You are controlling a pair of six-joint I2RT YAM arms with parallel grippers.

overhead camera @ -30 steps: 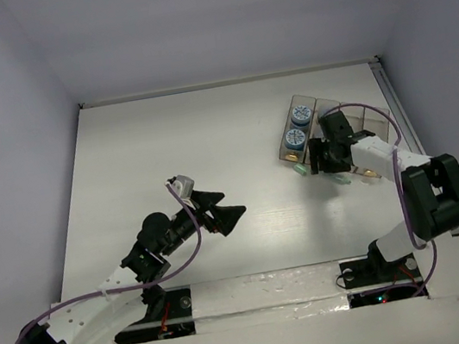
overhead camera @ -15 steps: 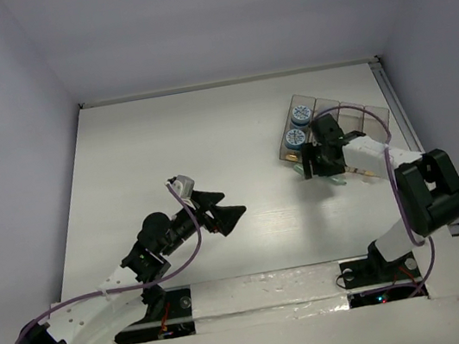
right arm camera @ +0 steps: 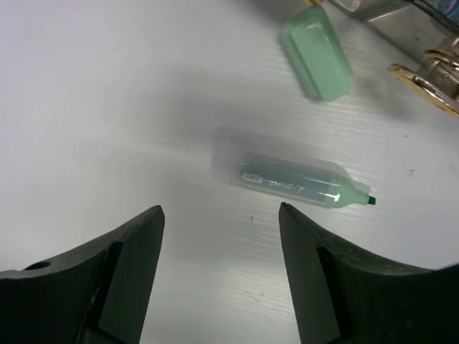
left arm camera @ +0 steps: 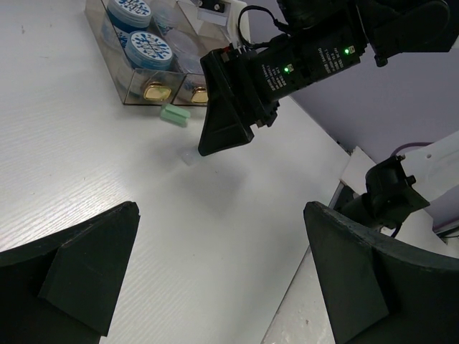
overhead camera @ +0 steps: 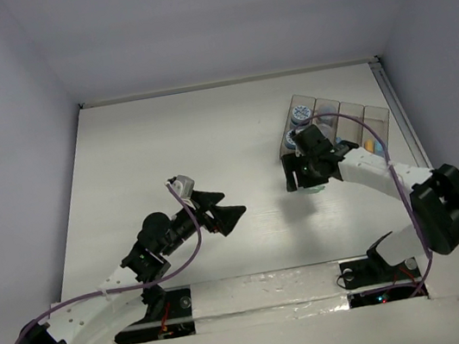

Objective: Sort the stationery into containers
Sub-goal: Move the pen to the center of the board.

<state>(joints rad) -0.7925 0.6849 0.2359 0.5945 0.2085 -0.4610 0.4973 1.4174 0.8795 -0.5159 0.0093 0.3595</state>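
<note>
**Green pieces left outside the box**

Two blue-lidded tubs (left arm camera: 147, 46) sit in the end compartment of the clear organiser box (overhead camera: 375, 116), so the sorting looks well under way. On the table just beside the box lie a pale green marker (right arm camera: 287, 175) and a green cap (right arm camera: 315, 61). The right gripper (right arm camera: 219, 222) hangs over the marker, jaws spread and empty. The left gripper (overhead camera: 218, 211) sits well apart, wide open, holding nothing.

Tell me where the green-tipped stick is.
In the right wrist view the green-tipped stick lies flat on the table just ahead of the open right pincer, with a pale green piece beyond it.
</note>
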